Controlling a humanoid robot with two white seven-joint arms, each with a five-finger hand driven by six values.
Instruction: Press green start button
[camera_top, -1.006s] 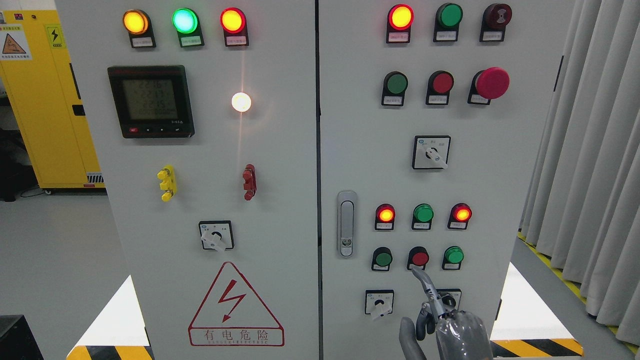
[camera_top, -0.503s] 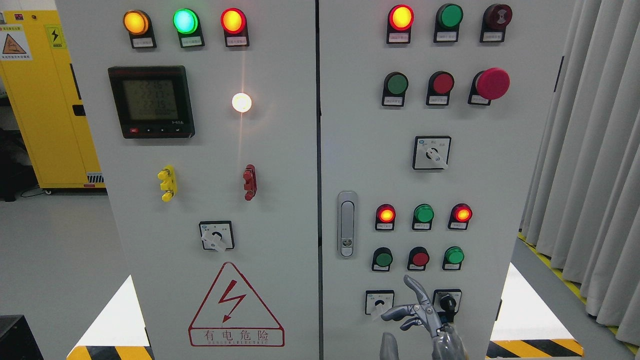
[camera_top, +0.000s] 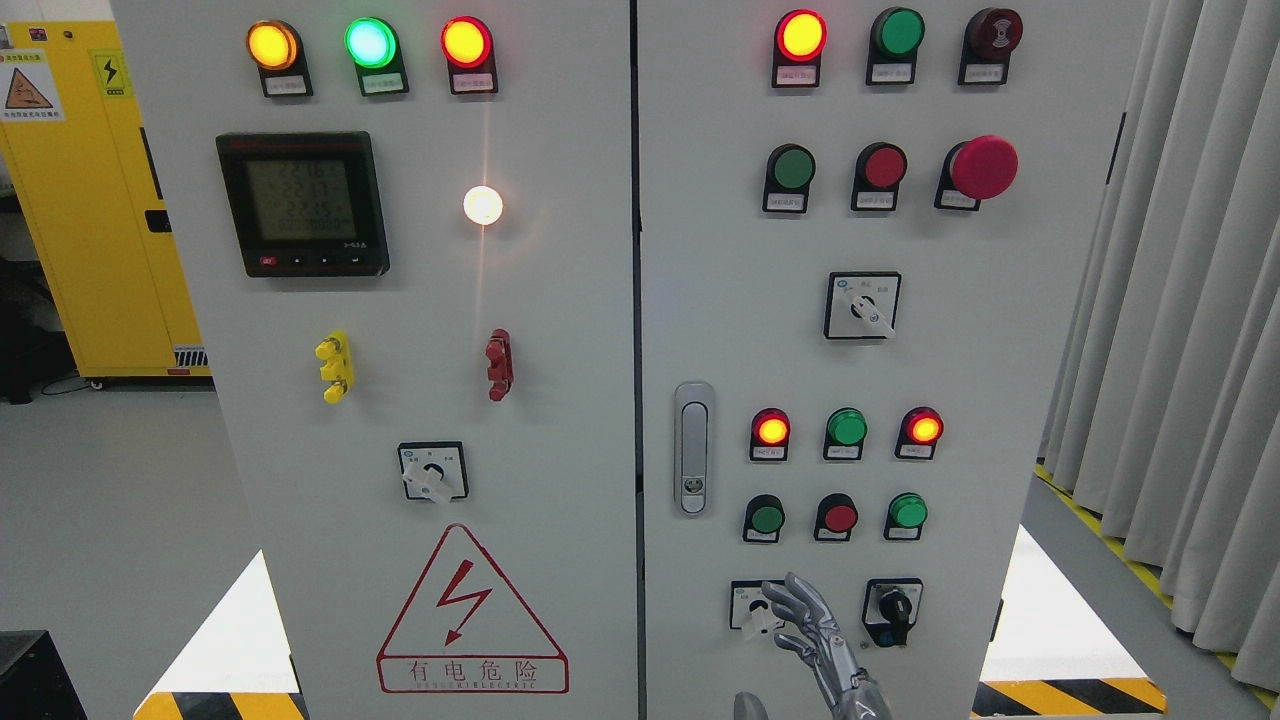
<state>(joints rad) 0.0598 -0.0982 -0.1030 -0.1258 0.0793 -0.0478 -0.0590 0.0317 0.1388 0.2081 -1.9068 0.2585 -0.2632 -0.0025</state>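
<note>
Right hand (camera_top: 815, 640) low on panel, fingers spread, holding nothing; green button (camera_top: 767, 518) sits just above, slightly left of fingertips.

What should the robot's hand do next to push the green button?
Probably lift up and a little left. The right hand hangs low on the panel with fingers spread, beside the selector switch. The nearest green button sits above it, untouched, left of the red button. Which green one is start, I cannot tell.
</note>
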